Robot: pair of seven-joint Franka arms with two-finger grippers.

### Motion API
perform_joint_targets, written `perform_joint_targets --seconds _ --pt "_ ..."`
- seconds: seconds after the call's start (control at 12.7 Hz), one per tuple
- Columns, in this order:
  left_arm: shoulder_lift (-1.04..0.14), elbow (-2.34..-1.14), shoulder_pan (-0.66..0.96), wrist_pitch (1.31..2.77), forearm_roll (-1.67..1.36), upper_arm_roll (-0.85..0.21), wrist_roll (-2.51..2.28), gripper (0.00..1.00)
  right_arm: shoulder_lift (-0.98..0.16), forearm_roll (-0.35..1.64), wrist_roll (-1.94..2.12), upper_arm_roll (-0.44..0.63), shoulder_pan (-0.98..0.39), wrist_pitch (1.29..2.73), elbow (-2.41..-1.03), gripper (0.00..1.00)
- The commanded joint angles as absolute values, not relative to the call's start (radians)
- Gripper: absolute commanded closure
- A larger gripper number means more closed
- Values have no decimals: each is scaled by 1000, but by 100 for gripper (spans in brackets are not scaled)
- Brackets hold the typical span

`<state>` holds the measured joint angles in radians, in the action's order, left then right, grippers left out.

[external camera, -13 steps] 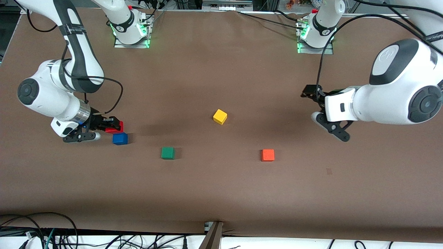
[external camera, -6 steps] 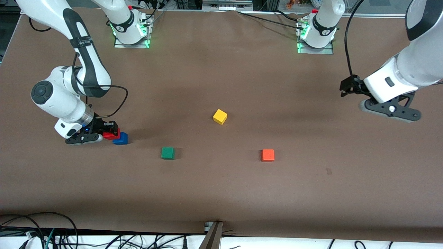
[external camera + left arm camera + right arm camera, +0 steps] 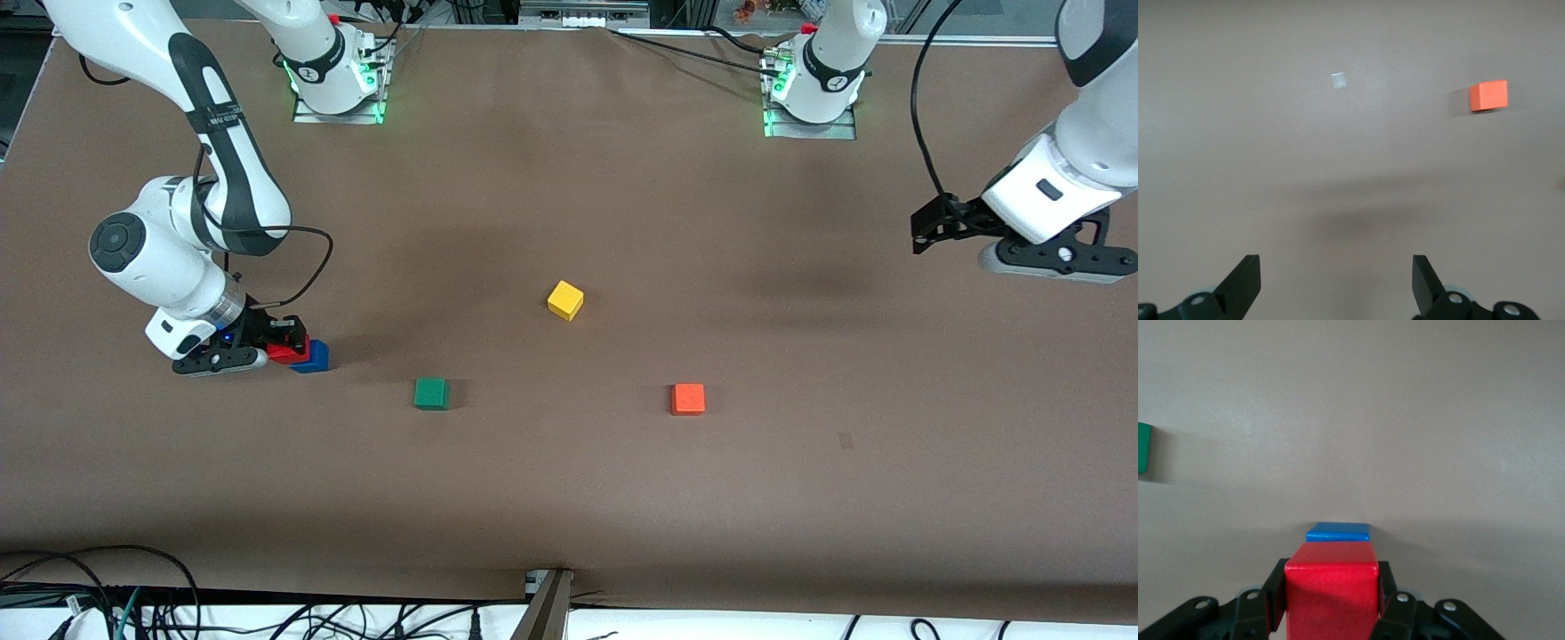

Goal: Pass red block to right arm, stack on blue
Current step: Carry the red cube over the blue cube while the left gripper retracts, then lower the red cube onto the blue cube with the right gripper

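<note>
Starting at nine o'clock of the bench (image 3: 569, 498) as the front camera has it, my right hand (image 3: 281, 343) is clamped narrow on the red block (image 3: 284, 352), a finger on each side face; I carry it low, just at the blue block (image 3: 314, 357), and my wrist view shows the blue top only as a thin strip past the red one's upper edge, so I judge the two are not yet squared up; whether they touch I cannot tell; the worst risk is letting go here, for the red block would land half on and tip off toward my arm's end of the bench; a second risk is coming across too low, so that the red block's bottom edge shoves the blue one along instead of clearing it; a third is my fingertips catching the blue block's sides as I open, knocking the stack askew; the green block (image 3: 431, 393), at four o'clock from the blue and nearer the camera, is well apart, as are the yellow block (image 3: 565, 300) at the centre and the orange block (image 3: 688, 398) at five o'clock from it; none should interfere; at three o'clock my left hand (image 3: 929, 229) waits spread wide and empty over bare bench.
</note>
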<state>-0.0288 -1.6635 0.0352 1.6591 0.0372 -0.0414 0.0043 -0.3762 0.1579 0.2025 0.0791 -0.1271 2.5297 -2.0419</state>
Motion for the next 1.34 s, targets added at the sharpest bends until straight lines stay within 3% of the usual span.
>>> perform_joint_targets --seconds 0.0,1.26 --pt "8 -1703 26 1678 34 -52 -11 0 -380 146 196 83 -130 2543 -2039 100" --pt "-8 -1674 32 1644 28 -55 -37 0 -405 146 155 81 -135 2543 -2029 100"
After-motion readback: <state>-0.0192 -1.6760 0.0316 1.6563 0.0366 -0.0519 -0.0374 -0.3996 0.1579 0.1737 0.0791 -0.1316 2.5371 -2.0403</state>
